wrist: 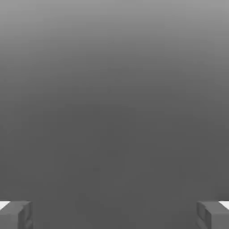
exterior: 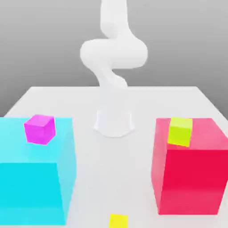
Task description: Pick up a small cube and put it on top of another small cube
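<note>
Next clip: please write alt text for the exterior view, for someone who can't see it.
A white robot arm stands at the back of a white table, with a small yellow cube at the front edge. On the view's left, a magenta cube tops a big cyan block; on the right, a lime cube tops a red block.

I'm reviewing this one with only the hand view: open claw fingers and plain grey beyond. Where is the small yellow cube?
Observer: The yellow cube lies on the table, at the bottom edge of the exterior view.
Operator: Which small cubes could it go on?
Observer: A magenta cube sits on top of the big cyan block, at the exterior view's left.
Operator: Any other?
Observer: A lime cube sits on top of the big red block, at the exterior view's right.
</note>
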